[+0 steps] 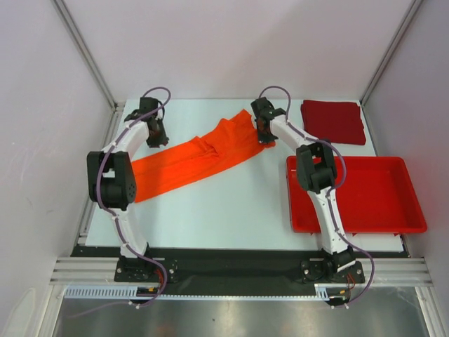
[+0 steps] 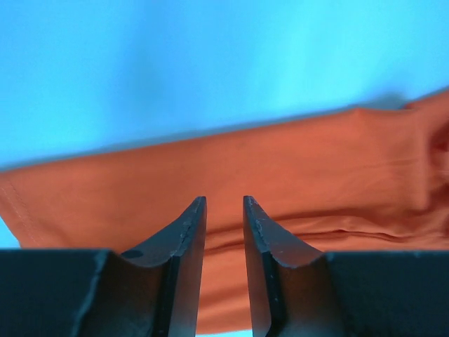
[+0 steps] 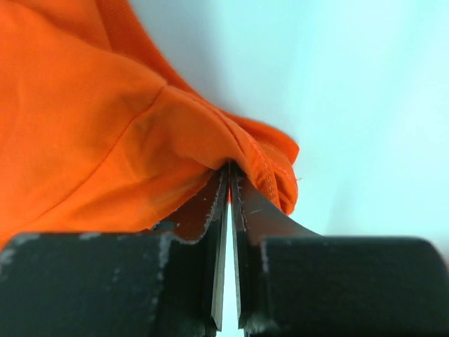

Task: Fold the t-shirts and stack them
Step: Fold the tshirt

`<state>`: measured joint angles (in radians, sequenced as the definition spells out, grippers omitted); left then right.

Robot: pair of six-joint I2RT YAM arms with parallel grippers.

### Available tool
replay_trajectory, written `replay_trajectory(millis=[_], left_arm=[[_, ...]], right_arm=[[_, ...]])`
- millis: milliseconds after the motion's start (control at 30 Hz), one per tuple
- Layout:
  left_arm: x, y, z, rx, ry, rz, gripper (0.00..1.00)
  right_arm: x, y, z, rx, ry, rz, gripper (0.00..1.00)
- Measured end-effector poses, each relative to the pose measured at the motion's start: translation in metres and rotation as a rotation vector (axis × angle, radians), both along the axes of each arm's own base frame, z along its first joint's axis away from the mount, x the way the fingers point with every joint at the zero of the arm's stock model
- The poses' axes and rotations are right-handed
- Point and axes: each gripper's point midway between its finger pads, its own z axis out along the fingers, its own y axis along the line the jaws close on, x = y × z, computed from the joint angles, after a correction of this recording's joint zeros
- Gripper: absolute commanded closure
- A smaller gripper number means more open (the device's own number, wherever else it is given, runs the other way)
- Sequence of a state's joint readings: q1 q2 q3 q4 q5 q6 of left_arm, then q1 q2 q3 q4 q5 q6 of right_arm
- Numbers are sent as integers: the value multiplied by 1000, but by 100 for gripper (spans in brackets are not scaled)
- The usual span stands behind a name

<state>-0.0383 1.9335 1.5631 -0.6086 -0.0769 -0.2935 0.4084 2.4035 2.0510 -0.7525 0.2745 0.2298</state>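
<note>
The orange t-shirt (image 1: 196, 158) lies stretched in a long diagonal band across the table, from the near left to the far middle. My left gripper (image 1: 157, 137) hovers over its left part near the far edge. In the left wrist view its jaws (image 2: 224, 201) stand open above the flat orange cloth (image 2: 280, 161), with nothing between them. My right gripper (image 1: 265, 135) is at the shirt's far right end. Its jaws (image 3: 230, 167) are shut on a bunched fold of the orange cloth (image 3: 84, 105). The dark red t-shirt (image 1: 333, 121) lies as a folded square at the far right.
A rigid red tray (image 1: 414, 210) sits on the right side of the table, next to the right arm. White walls and metal frame posts close in the table on the left, back and right.
</note>
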Motion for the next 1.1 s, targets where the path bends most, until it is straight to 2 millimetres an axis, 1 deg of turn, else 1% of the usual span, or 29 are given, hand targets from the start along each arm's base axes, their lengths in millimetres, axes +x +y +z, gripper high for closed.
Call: replay_trajectory(millis=[100, 200, 233, 300, 333, 367, 433, 500, 533, 600, 633, 667, 733, 767, 800, 833, 867, 900, 933, 1000, 1067, 1100], left_arm=[[-9, 7, -17, 58, 53, 29, 68], [-20, 18, -22, 124, 88, 77, 69], [-24, 22, -25, 140, 100, 88, 69], [-40, 33, -30, 194, 129, 123, 68], [-52, 39, -33, 220, 147, 137, 68], [-65, 43, -36, 243, 170, 150, 68], [-86, 53, -36, 292, 201, 171, 68], [-96, 60, -33, 328, 214, 187, 71], [-98, 63, -32, 346, 215, 197, 73], [-99, 68, -30, 371, 216, 217, 76], [-100, 70, -30, 379, 218, 226, 76], [-101, 71, -30, 383, 219, 234, 76], [-101, 72, -29, 371, 212, 251, 77], [-100, 71, -28, 353, 207, 257, 78], [-100, 70, -26, 331, 198, 265, 78], [-99, 70, -22, 306, 183, 271, 78], [-98, 70, -16, 283, 165, 277, 77], [-98, 69, -10, 266, 148, 282, 77], [-97, 70, -3, 247, 126, 290, 76], [-96, 72, 15, 212, 77, 307, 74], [-98, 76, 35, 180, 22, 330, 73], [-99, 78, 44, 162, -5, 340, 73]], right_arm=[[32, 3, 2, 1, -67, 7, 89], [54, 7, 4, 6, -121, 23, 82], [59, 8, 5, 6, -133, 29, 74], [65, 11, 8, 11, -149, 36, 65], [68, 12, 11, 16, -157, 42, 56], [68, 13, 14, 20, -159, 42, 52], [68, 13, 23, 20, -164, 42, 38], [62, 14, 32, 23, -156, 46, 35], [58, 15, 38, 26, -152, 50, 31], [44, 22, 56, 42, -141, 69, 33], [36, 30, 67, 61, -139, 86, 38], [29, 39, 80, 84, -144, 107, 39], [13, 66, 103, 140, -159, 160, 44], [2, 87, 116, 173, -172, 199, 47], [-8, 110, 126, 208, -185, 240, 50], [-21, 137, 133, 249, -193, 284, 55], [-35, 167, 138, 295, -197, 335, 58], [-49, 192, 141, 339, -196, 376, 62], [-66, 220, 142, 386, -187, 421, 69], [-102, 271, 139, 468, -160, 505, 73], [-134, 314, 136, 539, -133, 573, 75], [-147, 330, 131, 566, -116, 596, 75]])
